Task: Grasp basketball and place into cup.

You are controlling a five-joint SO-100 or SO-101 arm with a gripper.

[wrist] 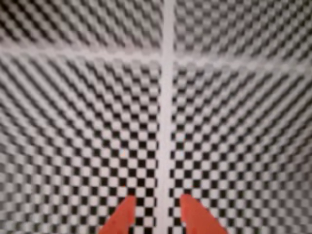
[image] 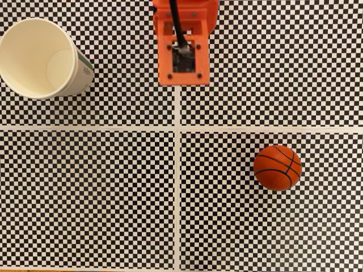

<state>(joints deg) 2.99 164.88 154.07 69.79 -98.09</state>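
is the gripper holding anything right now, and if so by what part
Nothing is held. The gripper shows bare checkered mat between its orange fingertips; the basketball lies on the mat, apart from the arm.

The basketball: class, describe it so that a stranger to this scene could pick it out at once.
In the fixed view, white lines split the checkered table into four panels. The basketball lies in the lower right panel, near its top edge. It is a small orange ball with thin black seams, round where the orange robot arm is boxy, and far from the white cup.
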